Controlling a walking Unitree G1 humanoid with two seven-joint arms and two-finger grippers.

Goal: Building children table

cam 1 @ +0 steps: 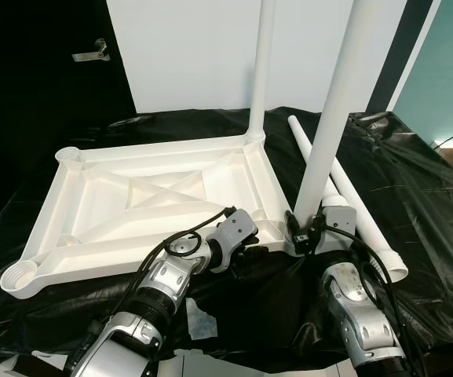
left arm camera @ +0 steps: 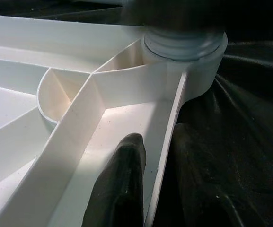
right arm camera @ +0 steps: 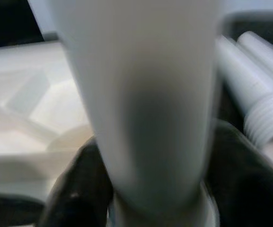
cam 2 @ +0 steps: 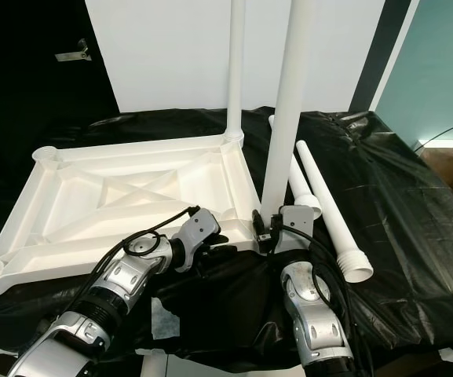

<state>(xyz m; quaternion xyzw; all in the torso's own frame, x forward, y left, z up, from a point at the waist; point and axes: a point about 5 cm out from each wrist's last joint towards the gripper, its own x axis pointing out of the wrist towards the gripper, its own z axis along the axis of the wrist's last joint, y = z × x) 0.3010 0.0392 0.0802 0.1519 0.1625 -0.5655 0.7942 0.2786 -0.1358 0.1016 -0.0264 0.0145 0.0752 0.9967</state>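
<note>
Tabletop (cam 1: 155, 196), upside down on the black-covered worktop (cam 1: 414, 212), is being pinched at its near rim by the left gripper (left arm camera: 160, 156), fingers (left arm camera: 122, 179) straddling the edge. The right gripper (cam 1: 306, 229) is clasping an upright leg (cam 1: 332, 118) in the near right corner socket. Risk: if this tall leg is tilting, its thread may cross or the tabletop may be levering up.

Crinkled black plastic sheeting (cam 1: 414, 181) covers the counter; a white panel (cam 1: 187, 47) stands behind it; a metal handle (cam 1: 93, 52) sits on the dark door; teal wall (cam 1: 446, 71) beyond.
</note>
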